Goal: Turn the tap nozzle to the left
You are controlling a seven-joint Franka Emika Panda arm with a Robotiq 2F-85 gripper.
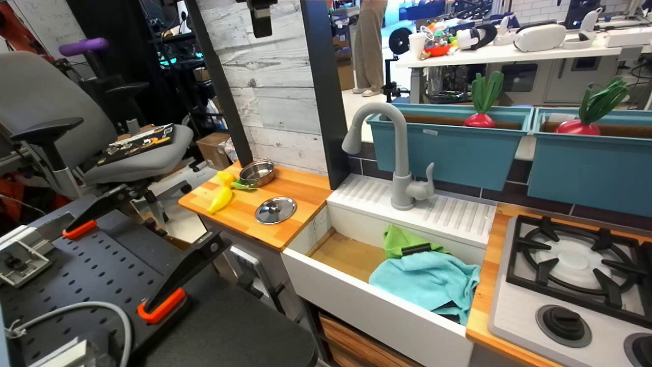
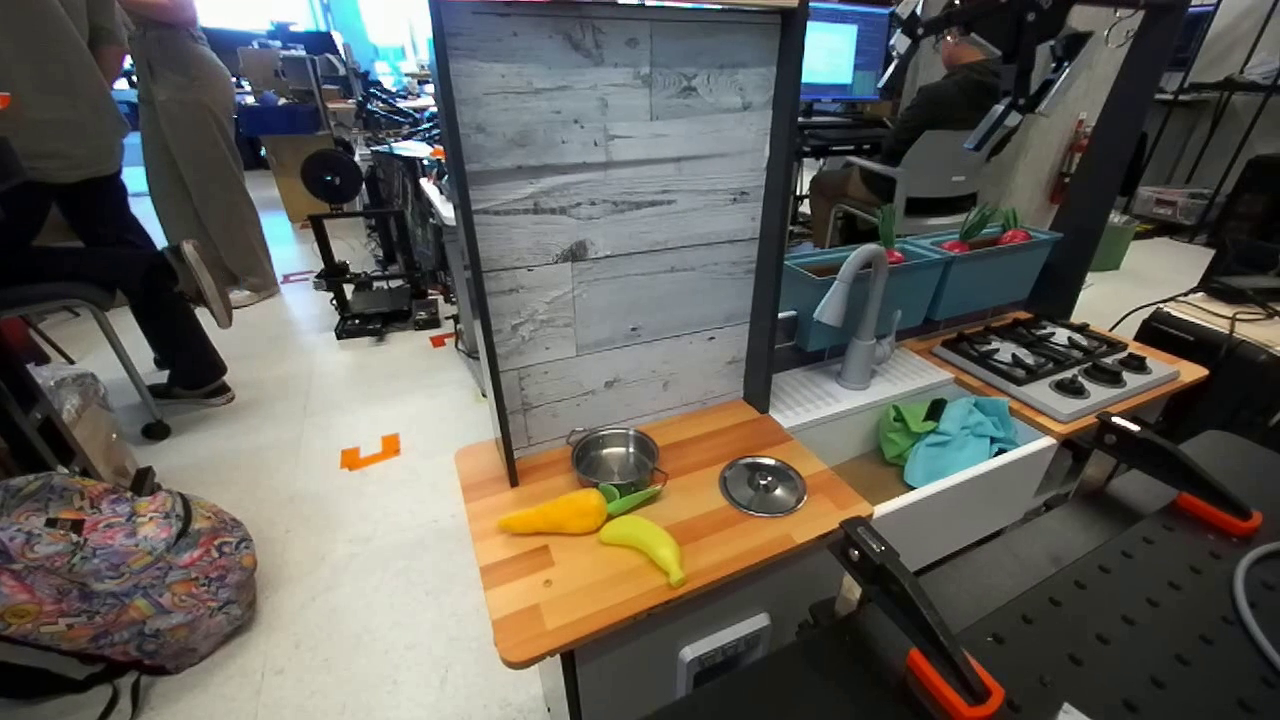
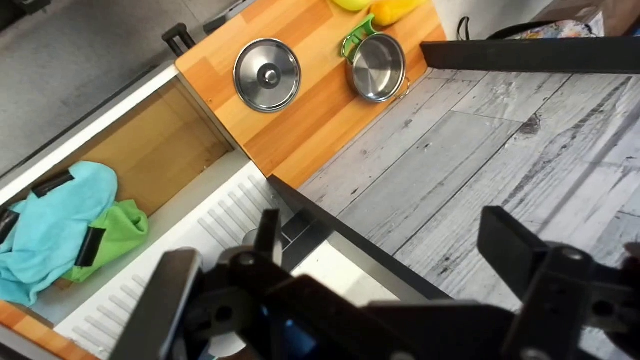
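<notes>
Planter [image 1: 443,158] behind the tap nozzle [image 1: 401,148] bears an illegibly small label [image 1: 430,132].

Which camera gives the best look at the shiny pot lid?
The wrist view: it shows the lid largest and from nearly overhead, its round outline clear and nothing blocking it. Both exterior views also show the whole lid on the wooden counter, but smaller and at a slant.

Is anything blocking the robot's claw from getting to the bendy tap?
Nothing visible stands between the open gripper and the tap nozzle. In an exterior view the dark post shows behind the nozzle's tip, so it looks nearby rather than in the way.
</notes>
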